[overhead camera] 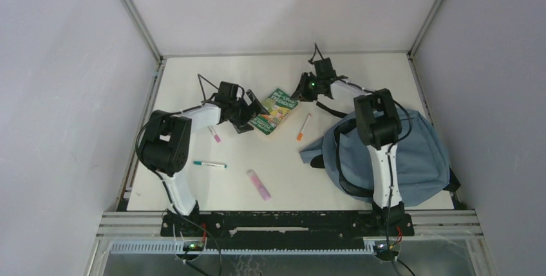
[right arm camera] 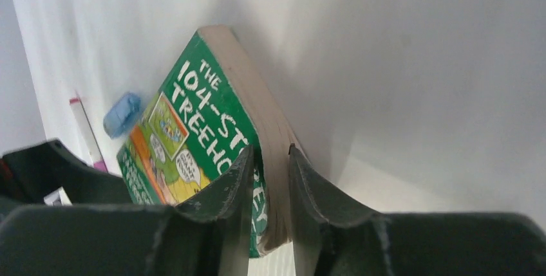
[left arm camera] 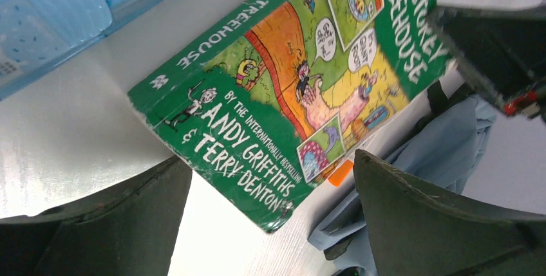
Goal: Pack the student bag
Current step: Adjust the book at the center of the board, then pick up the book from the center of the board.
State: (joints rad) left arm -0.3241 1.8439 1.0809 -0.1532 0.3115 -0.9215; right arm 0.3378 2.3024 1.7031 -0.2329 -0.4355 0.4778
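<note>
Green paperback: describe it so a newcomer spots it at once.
On the white table, look left of the blue backpack, toward the far middle. There lies the green paperback, one end pinched by the right gripper. It is the only book: broad, with a cartoon cover, unlike the thin pens nearby.

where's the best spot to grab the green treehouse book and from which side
Pinch the green book across its thickness at the title end, from the far right, where the right gripper grips it: that edge seems raised off the table, leaving room for a finger beneath.
</note>
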